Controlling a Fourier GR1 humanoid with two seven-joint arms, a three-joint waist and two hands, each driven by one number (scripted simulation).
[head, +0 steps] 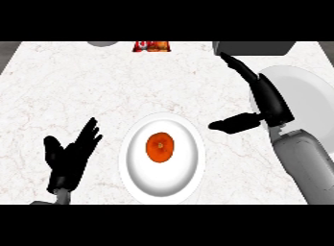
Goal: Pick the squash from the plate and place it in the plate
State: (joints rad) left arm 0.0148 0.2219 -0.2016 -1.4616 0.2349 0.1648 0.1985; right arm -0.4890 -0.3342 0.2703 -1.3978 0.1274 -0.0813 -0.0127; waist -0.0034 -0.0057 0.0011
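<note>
An orange round squash [161, 147] lies in the middle of a white plate [140, 178] at the lower centre of the counter. A second white plate [313, 103] sits at the right, partly hidden by my right forearm. My right hand [269, 98] hovers between the two plates, fingers straight and pointing away, thumb stretched left toward the squash plate's upper right rim; it holds nothing. At the lower left my left hand [69, 154] rests open with fingers up, apart from the plate.
A red-and-orange packet [150, 46] and a grey round object [102, 43] sit at the counter's far edge. A dark grey box-like object [255, 48] stands at the far right, just beyond my right fingertips.
</note>
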